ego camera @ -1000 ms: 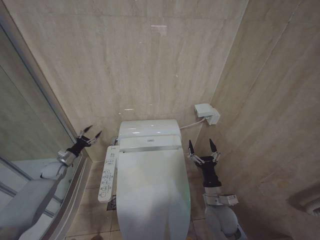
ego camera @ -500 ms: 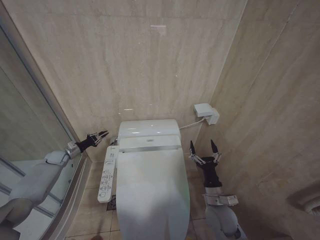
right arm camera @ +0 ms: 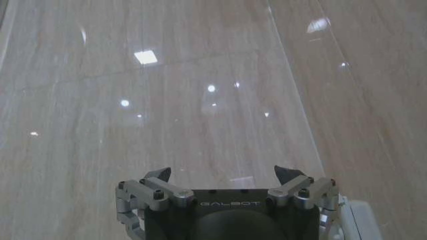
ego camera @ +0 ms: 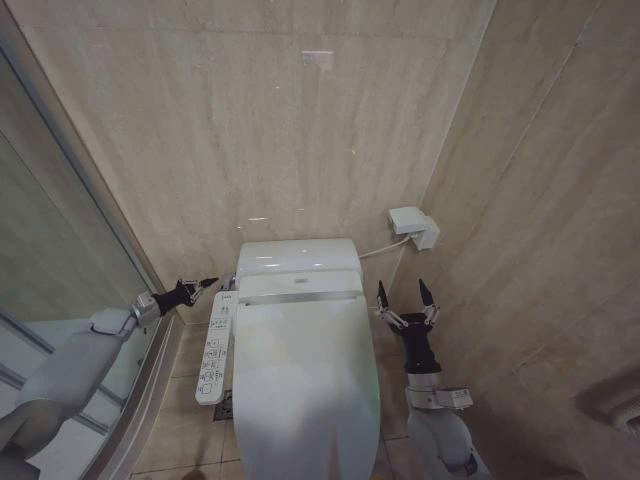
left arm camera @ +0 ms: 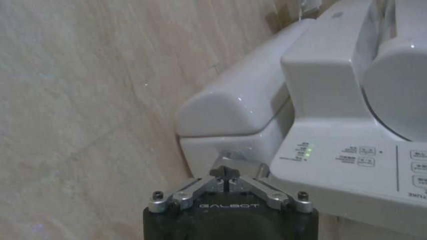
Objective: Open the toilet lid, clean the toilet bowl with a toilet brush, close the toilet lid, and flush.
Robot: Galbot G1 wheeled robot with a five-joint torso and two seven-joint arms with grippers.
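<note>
Two hands flank the closed toilet lid (ego camera: 305,385): the left hand (ego camera: 203,287), fingers pinched together, hovers just beside the button panel (ego camera: 214,348) near the tank (ego camera: 297,256); the right hand (ego camera: 403,296) waits on the lid's other side, fingers spread. Glossy, stiff and light on its hinge, the lid probably slips under metal tips, so its front edge looks the best hold. Polished stone walls crowd the toilet closely.

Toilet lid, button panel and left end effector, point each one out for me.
toilet lid (ego camera: 305,380), head view, middle of its closed glossy top.
button panel (ego camera: 214,345), head view, middle of its face, beside the bowl.
left end effector (ego camera: 209,281), head view, its shut fingertips near the panel's back end.
</note>
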